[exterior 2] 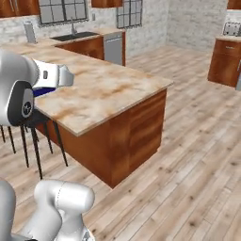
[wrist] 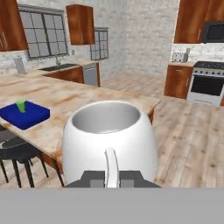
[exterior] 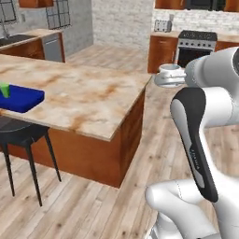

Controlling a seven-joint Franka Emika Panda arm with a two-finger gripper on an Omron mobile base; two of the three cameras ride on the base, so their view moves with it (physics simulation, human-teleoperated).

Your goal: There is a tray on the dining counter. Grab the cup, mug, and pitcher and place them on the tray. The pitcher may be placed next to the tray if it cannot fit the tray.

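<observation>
A squat white mug (wrist: 109, 135) sits right in front of the hand camera, its thin handle running down between my gripper's (wrist: 111, 178) dark fingertips (wrist: 93, 177), which are shut on it. From the left base camera the mug (exterior: 168, 71) hangs in the air off the right end of the dining counter (exterior: 84, 95), above the floor. At the counter's left end lies the blue tray (exterior: 23, 99) with the green cup (exterior: 4, 89) standing on it; tray (wrist: 25, 114) and cup (wrist: 20, 105) also appear left of the mug. The pitcher is out of view.
A black stool (exterior: 23, 135) stands by the counter under the tray end. A stove (exterior: 196, 44) and wood cabinets line the far wall, with a toaster (exterior: 162, 25) beside it. Wooden floor (exterior: 154, 140) lies open right of the counter.
</observation>
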